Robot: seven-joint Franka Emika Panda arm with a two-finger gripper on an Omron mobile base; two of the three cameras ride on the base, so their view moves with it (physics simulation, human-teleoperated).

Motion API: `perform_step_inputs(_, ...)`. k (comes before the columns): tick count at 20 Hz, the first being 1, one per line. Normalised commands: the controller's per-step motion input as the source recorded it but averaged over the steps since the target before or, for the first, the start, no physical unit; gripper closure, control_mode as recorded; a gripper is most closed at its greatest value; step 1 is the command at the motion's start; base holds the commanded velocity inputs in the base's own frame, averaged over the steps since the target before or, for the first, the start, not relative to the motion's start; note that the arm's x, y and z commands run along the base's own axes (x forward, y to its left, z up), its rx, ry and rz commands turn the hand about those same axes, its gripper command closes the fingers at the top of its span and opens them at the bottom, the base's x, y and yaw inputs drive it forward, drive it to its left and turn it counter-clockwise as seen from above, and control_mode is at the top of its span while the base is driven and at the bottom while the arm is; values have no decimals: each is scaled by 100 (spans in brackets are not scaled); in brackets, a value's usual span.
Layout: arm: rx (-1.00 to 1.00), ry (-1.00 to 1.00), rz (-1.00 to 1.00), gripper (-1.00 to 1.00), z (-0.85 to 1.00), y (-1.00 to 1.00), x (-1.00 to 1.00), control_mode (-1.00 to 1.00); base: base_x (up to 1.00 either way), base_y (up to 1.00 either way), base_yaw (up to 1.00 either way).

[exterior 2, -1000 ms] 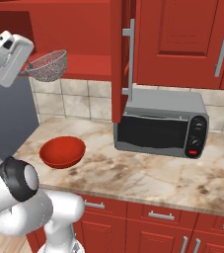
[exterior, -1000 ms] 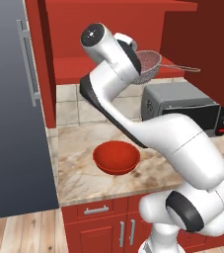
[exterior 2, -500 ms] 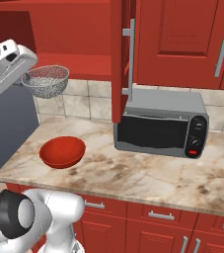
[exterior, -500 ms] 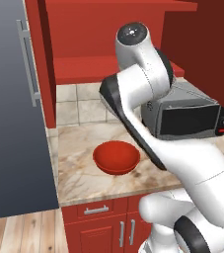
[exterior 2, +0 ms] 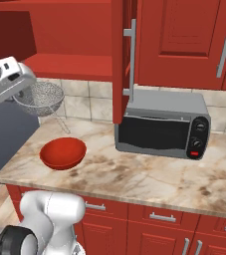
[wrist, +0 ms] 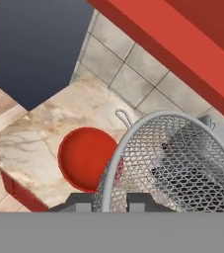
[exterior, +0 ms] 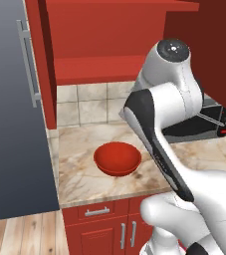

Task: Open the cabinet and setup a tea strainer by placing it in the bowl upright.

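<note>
My gripper (exterior 2: 21, 92) is shut on the rim of the tea strainer (exterior 2: 40, 98), a round grey mesh cup that hangs in the air above the counter. The red bowl (exterior 2: 62, 153) sits on the marble counter below it and slightly to the right. In the hand view the strainer (wrist: 182, 163) spreads over the lower right, its rim pinched in my gripper (wrist: 108, 201), and the bowl (wrist: 84, 158) lies beyond it to the left. The cabinet (exterior: 109, 45) stands open, its door (exterior 2: 118, 60) swung out. In the left base view my arm rises right of the bowl (exterior: 117, 158).
A grey microwave (exterior 2: 162, 124) stands on the counter right of the bowl, under the open door's edge. A dark grey fridge (exterior: 10, 124) walls the counter's left end. Lower red cupboards (exterior 2: 159, 224) run below the counter edge.
The arm has swung down and away from the cabinet, and the strainer has dropped from shelf height to just above the bowl. The bowl and door have not moved.
</note>
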Motion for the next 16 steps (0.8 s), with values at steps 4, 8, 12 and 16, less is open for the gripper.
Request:
perform_step_inputs(4, -2, 7, 17, 100, -67, 0, -6, -100, 0, 0, 0)
perform_step_inputs(8, -5, 8, 17, 100, -68, 0, -10, -100, 0, 0, 0)
perform_step_inputs(12, -5, 8, 17, 100, -68, 0, -8, -100, 0, 0, 0)
perform_step_inputs(16, -2, 6, 16, 100, -59, 0, -3, -100, 0, 0, 0)
